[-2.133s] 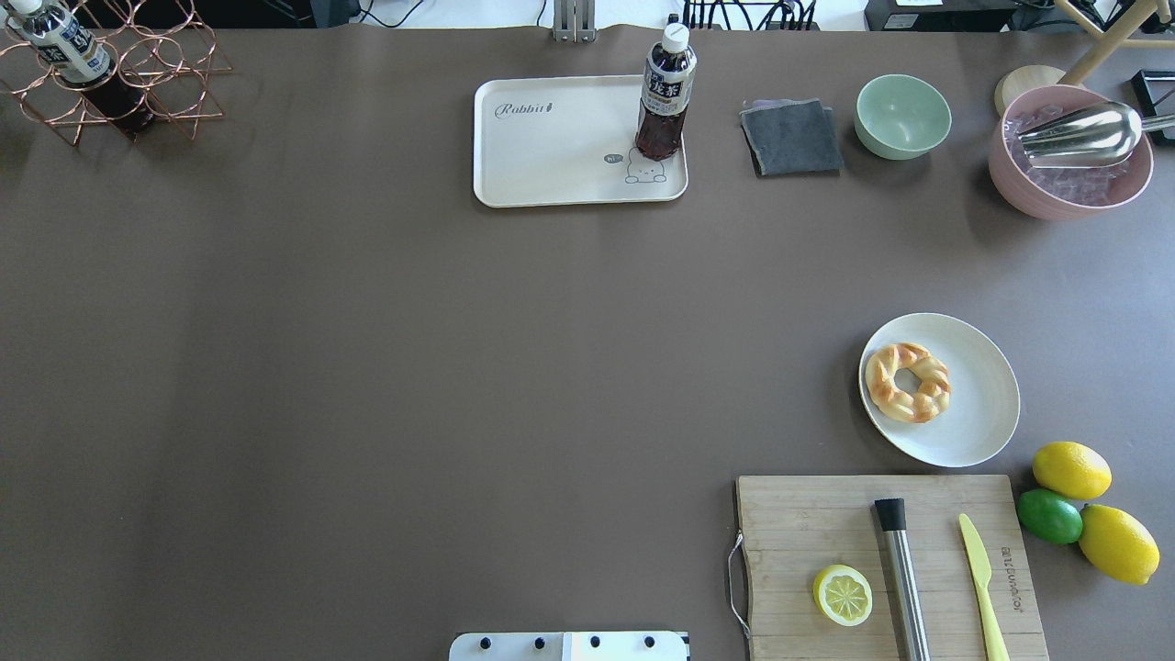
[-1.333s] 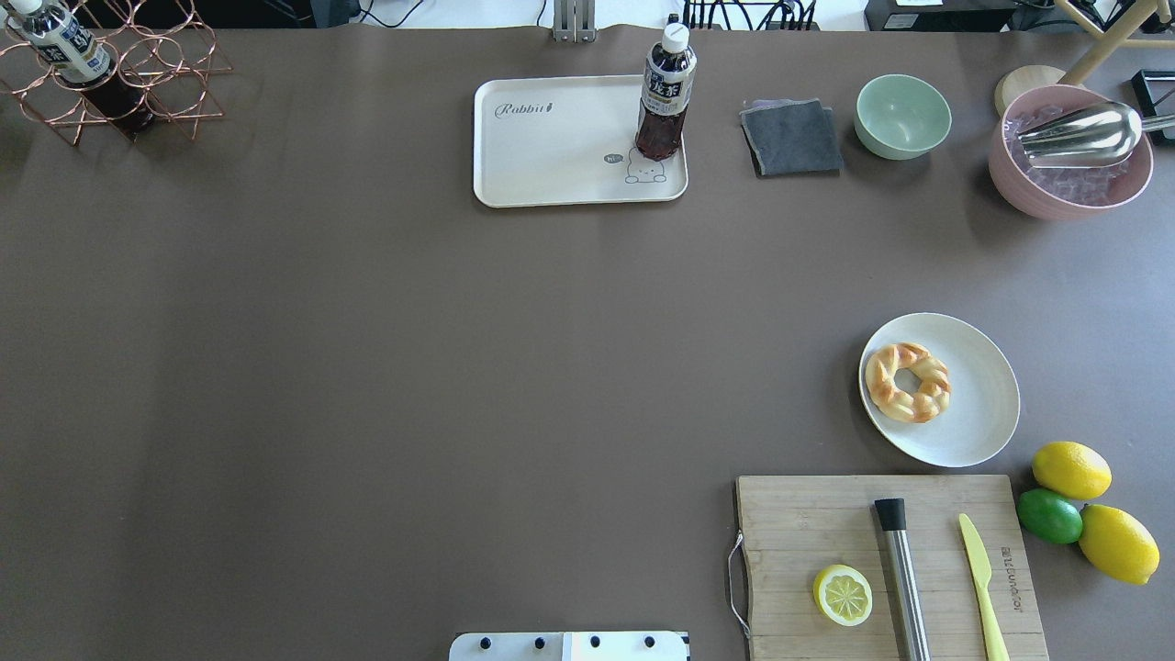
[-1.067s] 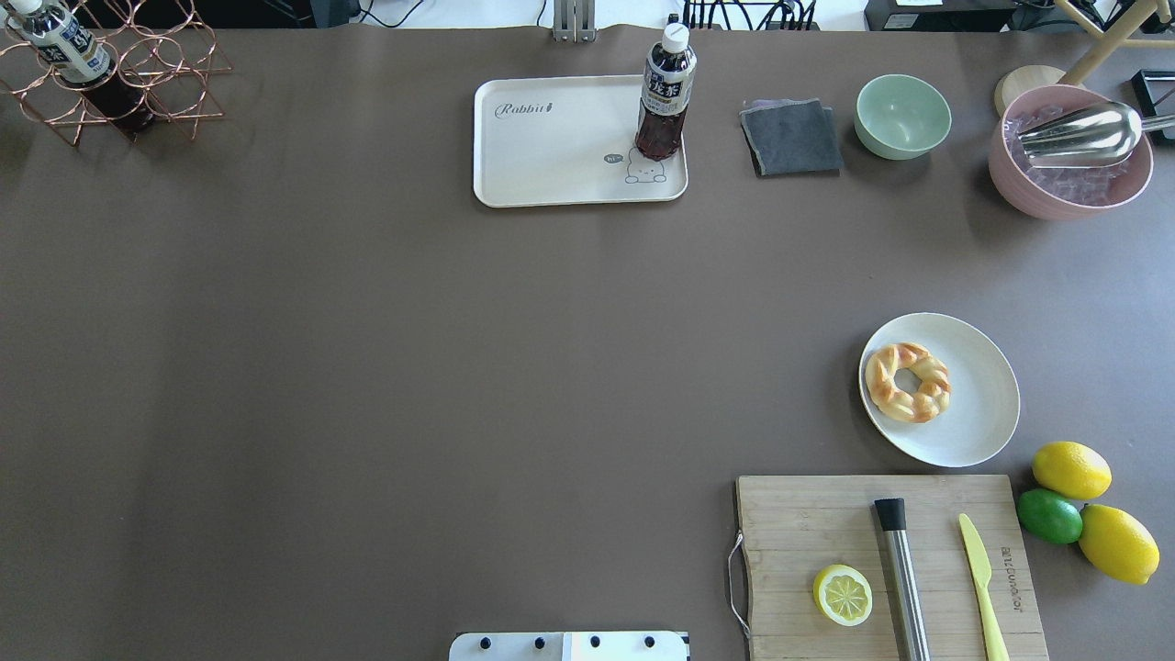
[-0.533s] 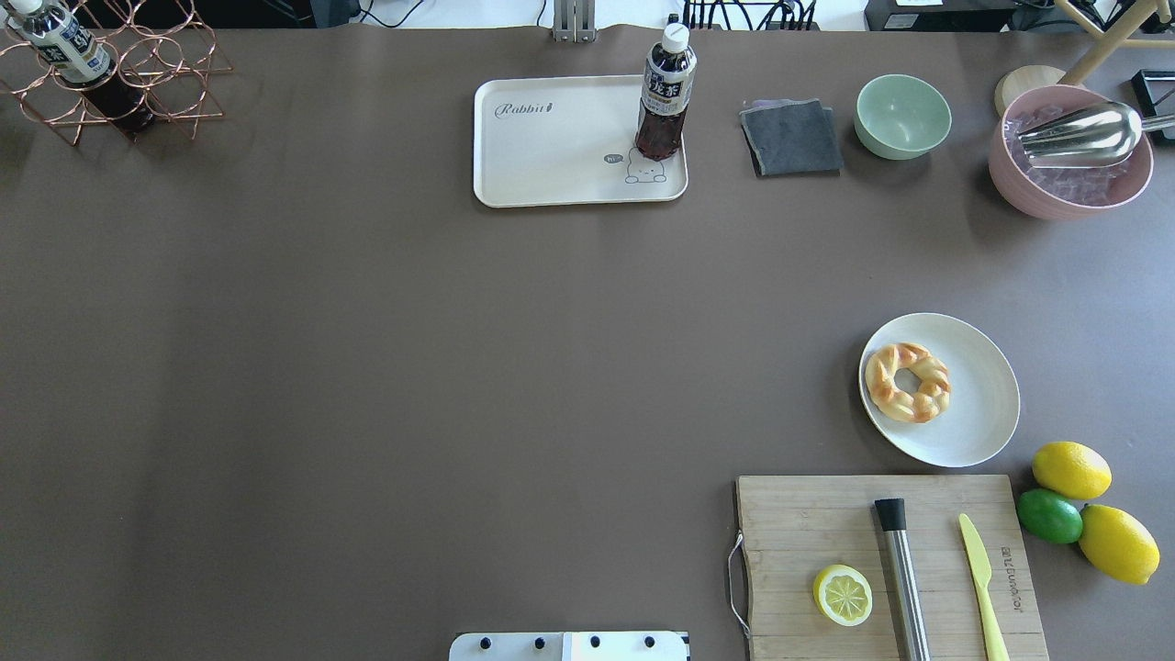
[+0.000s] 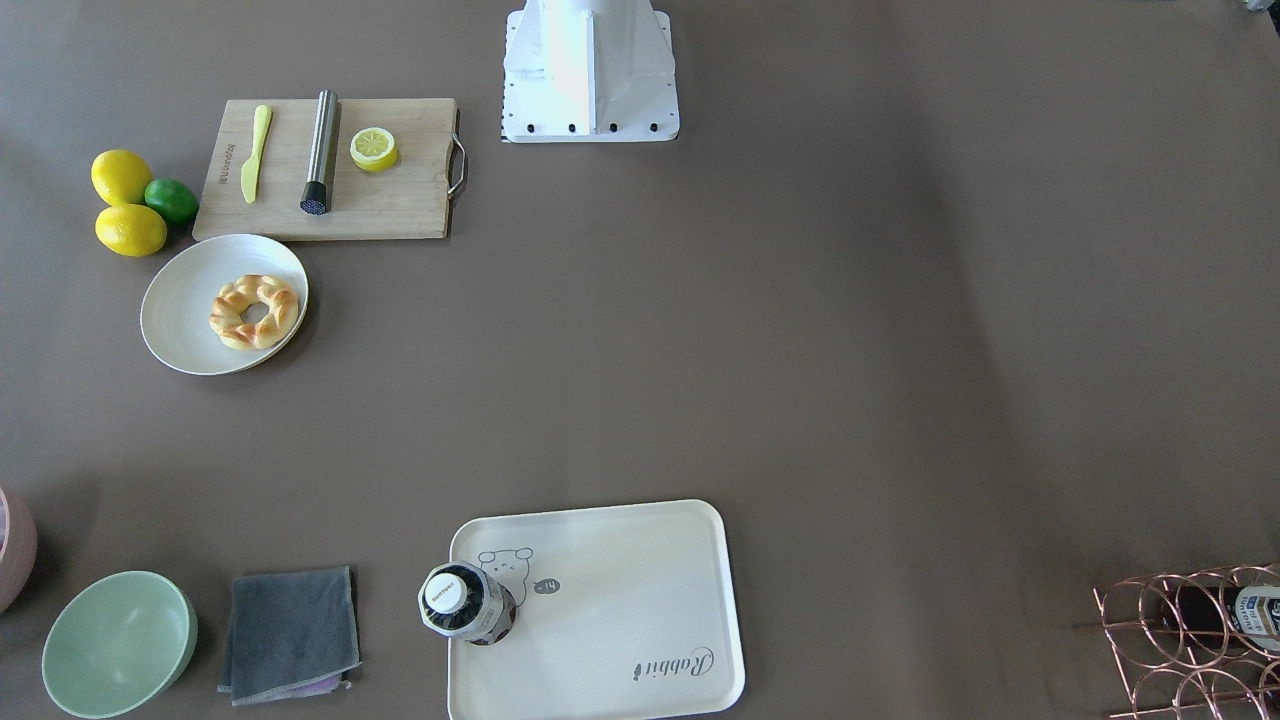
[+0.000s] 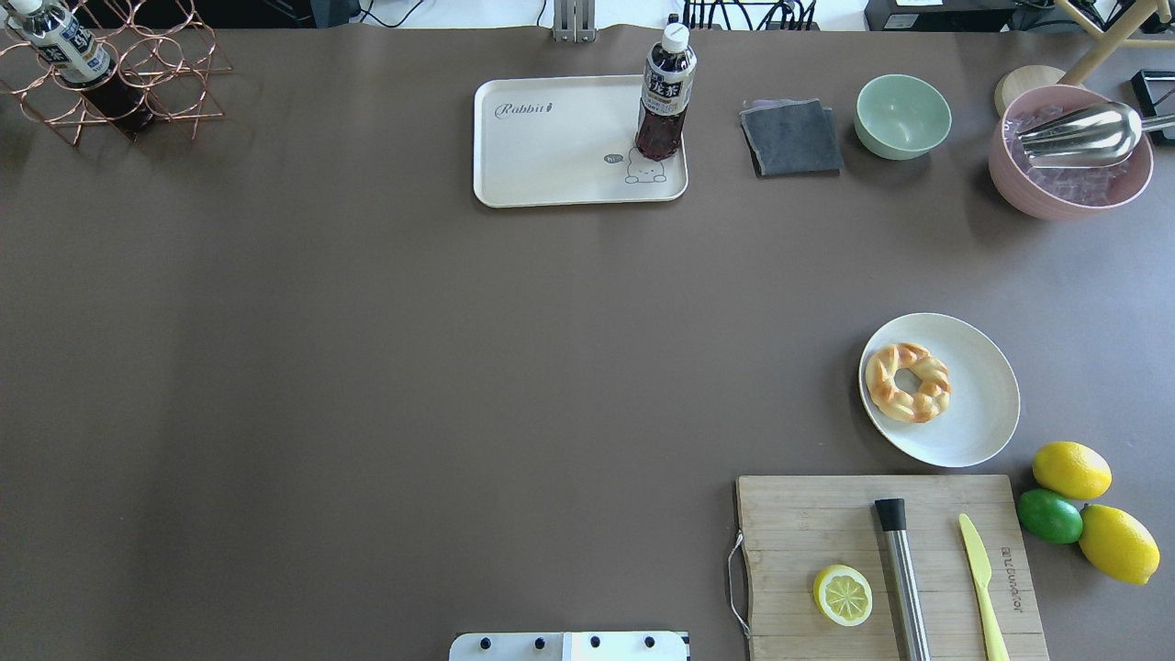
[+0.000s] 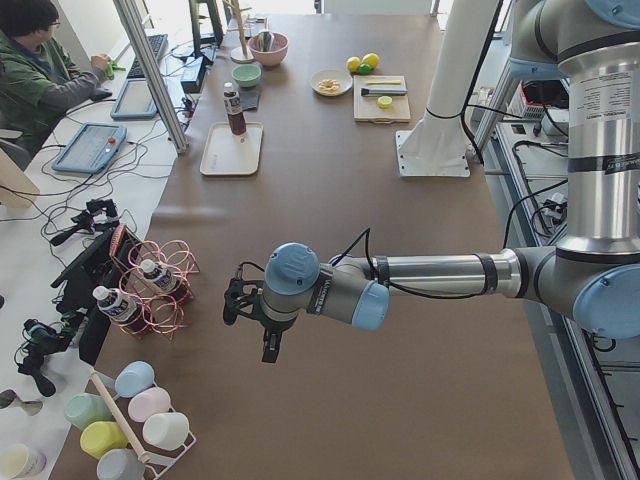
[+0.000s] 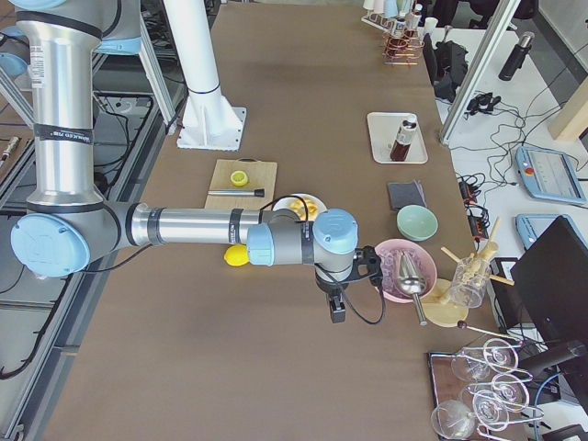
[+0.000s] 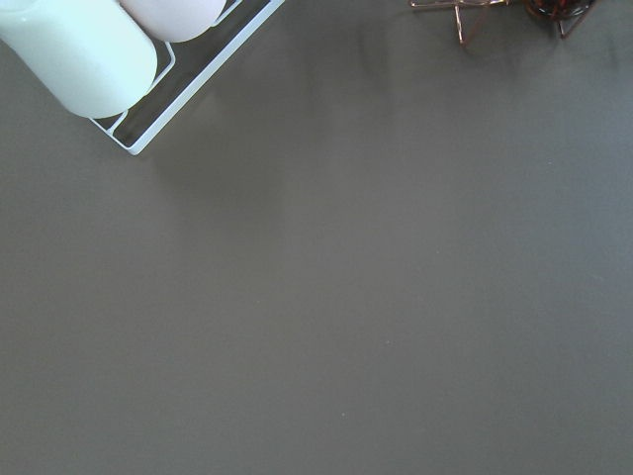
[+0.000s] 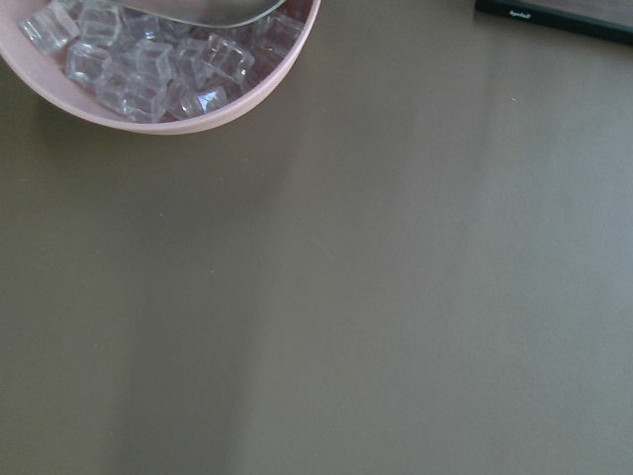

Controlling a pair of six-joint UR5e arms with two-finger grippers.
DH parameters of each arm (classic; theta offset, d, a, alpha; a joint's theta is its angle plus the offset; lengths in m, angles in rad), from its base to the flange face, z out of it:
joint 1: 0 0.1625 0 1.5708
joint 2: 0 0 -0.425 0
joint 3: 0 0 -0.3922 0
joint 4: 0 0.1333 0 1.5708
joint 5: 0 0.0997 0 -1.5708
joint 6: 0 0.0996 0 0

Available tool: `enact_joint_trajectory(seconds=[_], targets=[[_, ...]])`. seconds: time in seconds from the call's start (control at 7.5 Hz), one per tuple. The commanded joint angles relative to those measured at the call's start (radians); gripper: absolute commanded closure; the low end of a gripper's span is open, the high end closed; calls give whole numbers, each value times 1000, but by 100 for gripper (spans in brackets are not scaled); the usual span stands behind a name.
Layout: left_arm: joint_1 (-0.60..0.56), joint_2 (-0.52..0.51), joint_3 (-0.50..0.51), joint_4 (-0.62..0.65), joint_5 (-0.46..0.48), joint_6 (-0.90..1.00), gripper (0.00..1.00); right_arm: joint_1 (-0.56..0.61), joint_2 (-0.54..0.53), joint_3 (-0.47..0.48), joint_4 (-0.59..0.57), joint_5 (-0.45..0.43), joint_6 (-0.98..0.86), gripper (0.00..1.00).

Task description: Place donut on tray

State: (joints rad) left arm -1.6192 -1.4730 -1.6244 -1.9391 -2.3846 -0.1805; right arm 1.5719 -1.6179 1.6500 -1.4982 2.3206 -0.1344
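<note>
The donut [image 6: 907,382] lies on the round plate [image 6: 980,418], well apart from the tray [image 6: 551,156], where a bottle [image 6: 665,101] stands. The finger opening of the left gripper [image 7: 250,316] and the right gripper [image 8: 347,289] is wide.

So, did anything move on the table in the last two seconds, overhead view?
Nothing visibly changed. The golden-brown braided donut still lies on the round white plate, and the cream-white rectangular tray still carries only the dark tea bottle.

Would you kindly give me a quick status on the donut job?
Left gripper, right gripper: far off, jaws wide open. Donut on white plate. Upright bottle occupies one tray corner.
</note>
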Motion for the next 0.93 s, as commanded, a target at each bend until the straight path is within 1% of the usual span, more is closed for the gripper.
enact_joint_trajectory(seconds=[0.0,0.13,0.27,0.4,0.53,0.67,0.8], targets=[[45,-19,-5,-113,-111,-60,2,-125,50,72,33,34,260,0],[54,-21,-6,-126,-145,-69,1,-192,55,83,91,34,359,0],[62,-23,-6,-177,-159,-54,0,-255,52,73,158,30,427,0],[100,-27,-18,-211,-159,-153,1,-318,50,73,218,22,558,0],[155,-53,-31,-253,-159,-239,1,-381,41,68,308,-18,685,0],[201,-56,-35,-309,-157,-322,1,-432,32,41,403,-24,790,1],[223,-56,-35,-384,-156,-409,1,-469,15,15,506,-26,879,4]])
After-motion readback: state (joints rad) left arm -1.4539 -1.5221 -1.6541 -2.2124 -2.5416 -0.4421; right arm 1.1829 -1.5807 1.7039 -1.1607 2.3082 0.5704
